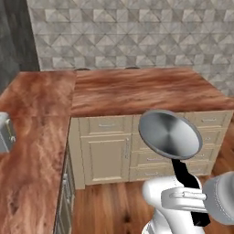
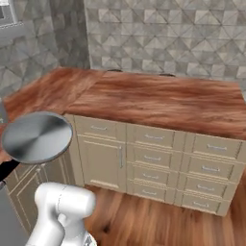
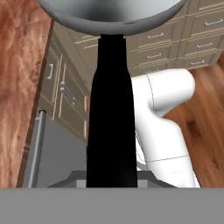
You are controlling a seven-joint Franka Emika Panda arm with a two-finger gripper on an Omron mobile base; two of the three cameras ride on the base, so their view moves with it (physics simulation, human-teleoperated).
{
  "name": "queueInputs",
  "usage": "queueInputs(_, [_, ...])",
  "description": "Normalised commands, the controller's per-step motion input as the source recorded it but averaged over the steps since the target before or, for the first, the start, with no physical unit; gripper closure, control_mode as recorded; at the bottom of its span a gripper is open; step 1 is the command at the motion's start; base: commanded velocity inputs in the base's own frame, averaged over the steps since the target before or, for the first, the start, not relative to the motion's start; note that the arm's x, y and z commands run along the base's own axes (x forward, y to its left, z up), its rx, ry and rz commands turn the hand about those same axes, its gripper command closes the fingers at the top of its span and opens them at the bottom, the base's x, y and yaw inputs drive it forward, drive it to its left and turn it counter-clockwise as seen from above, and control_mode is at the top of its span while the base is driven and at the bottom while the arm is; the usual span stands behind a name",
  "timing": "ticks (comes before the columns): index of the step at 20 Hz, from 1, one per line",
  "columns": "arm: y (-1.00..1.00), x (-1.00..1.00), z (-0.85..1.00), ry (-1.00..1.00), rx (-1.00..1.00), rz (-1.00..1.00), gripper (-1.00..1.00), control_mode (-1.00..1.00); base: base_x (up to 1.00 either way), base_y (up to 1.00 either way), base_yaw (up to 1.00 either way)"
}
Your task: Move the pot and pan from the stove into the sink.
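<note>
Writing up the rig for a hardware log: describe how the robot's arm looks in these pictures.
The arm is glossy white, built of rounded, bulbous link casings with thin seam lines between shells. In the left base view a light grey rounded joint cap sits at its right. No cables are visible.

Ahead I see a wood-grain countertop (image 1: 137, 89) over cream drawers (image 2: 153, 158), a grey patterned tile wall (image 1: 137, 32) behind, wood plank floor (image 1: 109, 205) below.

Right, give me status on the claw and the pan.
Claw shut on the pan's black handle. Pan held up in the air, over the wood floor, in front of the cream cabinets. Nothing touching it.
</note>
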Motion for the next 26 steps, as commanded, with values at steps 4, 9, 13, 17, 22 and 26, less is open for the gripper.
queueInputs(4, [0.0,0.0,0.0,0.0,0.0,0.0,1.0,1.0,0.0,-0.17,-0.44])
queueInputs(9, [0.0,0.0,0.0,0.0,0.0,0.0,1.0,1.0,0.0,-0.15,-0.44])
queueInputs(13, [0.0,0.0,0.0,0.0,0.0,0.0,1.0,1.0,0.0,-0.14,-0.43])
queueInputs(17, [0.0,0.0,0.0,0.0,0.0,0.0,1.0,1.0,0.0,-0.13,-0.43])
queueInputs(22, [0.0,0.0,0.0,0.0,0.0,0.0,1.0,1.0,0.0,-0.13,-0.43])
queueInputs(26, [0.0,0.0,0.0,0.0,0.0,0.0,1.0,1.0,0.0,-0.13,-0.43])
